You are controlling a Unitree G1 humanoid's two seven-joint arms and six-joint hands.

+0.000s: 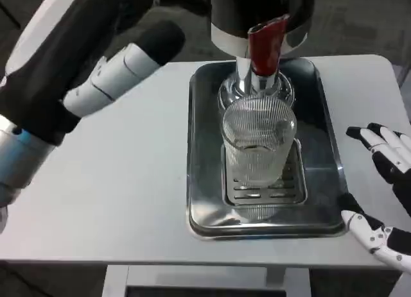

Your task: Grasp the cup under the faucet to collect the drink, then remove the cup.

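Observation:
A clear ribbed glass cup (258, 148) stands upright on the slotted drip grate (264, 193) of a steel tray (202, 149). It sits directly below the chrome faucet (247, 79), which carries a red lever (266, 43). I cannot tell whether there is any drink in the cup. My right hand (380, 185) hovers just right of the tray with its fingers spread and nothing in it, a short gap from the cup. My left forearm (119, 72) is raised at the upper left and points toward the dispenser.
The dark dispenser body (257, 8), with its chrome band, rises at the tray's far end. The tray's raised rim surrounds the cup. Bare white table (122, 181) lies left of the tray, and its front edge is near the bottom.

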